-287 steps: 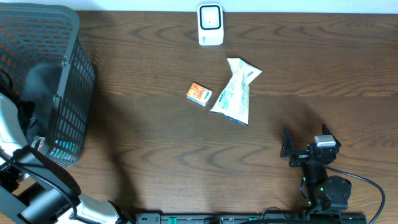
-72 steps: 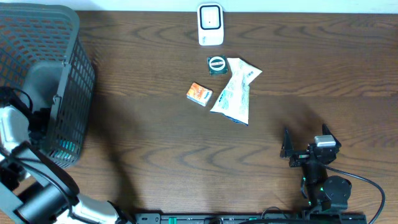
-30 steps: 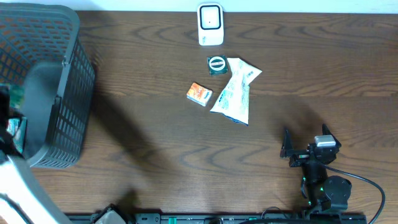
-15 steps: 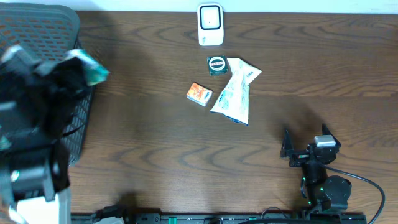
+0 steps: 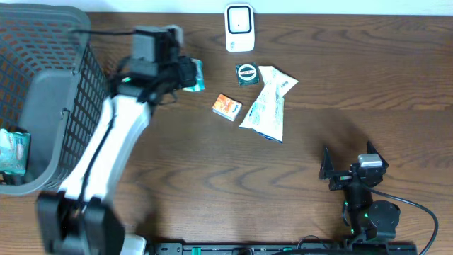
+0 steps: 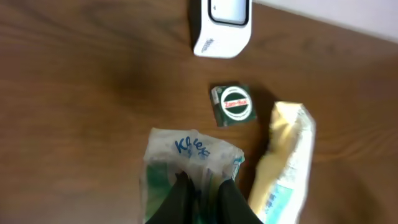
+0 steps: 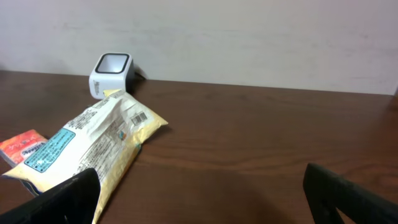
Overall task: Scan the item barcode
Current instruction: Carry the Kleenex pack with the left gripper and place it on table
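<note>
The basket stands at the far left of the table; a second packet lies inside it at the near left. The left arm, over the basket half a second ago, now reaches right across the table. The left gripper is fully closed on the green-and-white packet, clamping its near edge. The packet now hangs above the table, just left of the square green tin and near-left of the scanner, not above it. Whether the packet's barcode faces the scanner cannot be determined.

The right arm has not moved from the near right. The right gripper stands fully open and holds nothing.

The yellow snack bag, the scanner, the orange box and the tin occupy the same positions as before. The tin touches the bag's far-left corner.
</note>
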You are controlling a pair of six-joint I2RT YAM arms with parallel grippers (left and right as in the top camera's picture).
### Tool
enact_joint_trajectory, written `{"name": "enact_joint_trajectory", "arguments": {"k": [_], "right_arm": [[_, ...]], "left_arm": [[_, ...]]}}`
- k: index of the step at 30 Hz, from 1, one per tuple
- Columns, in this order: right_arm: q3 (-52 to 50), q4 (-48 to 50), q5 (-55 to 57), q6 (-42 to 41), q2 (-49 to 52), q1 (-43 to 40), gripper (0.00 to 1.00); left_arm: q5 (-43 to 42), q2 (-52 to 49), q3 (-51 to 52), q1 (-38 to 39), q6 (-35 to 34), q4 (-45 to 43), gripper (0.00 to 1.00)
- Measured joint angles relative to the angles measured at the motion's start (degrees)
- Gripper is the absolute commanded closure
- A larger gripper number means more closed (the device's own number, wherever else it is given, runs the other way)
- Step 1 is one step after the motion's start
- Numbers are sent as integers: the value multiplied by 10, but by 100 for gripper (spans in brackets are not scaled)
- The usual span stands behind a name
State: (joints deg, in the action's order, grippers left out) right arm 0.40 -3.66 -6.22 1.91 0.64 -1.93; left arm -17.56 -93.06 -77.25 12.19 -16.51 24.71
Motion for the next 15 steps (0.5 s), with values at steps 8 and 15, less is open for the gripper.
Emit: {"name": "enact_joint_trajectory", "arguments": {"k": [8, 15], "right_arm": [[0, 0, 0, 0, 0, 0, 1], [0, 0, 0, 0, 0, 0, 1]], "left_arm": [[32, -133, 0, 26, 47, -75, 58], [42, -142, 0, 34, 60, -92, 38]]}}
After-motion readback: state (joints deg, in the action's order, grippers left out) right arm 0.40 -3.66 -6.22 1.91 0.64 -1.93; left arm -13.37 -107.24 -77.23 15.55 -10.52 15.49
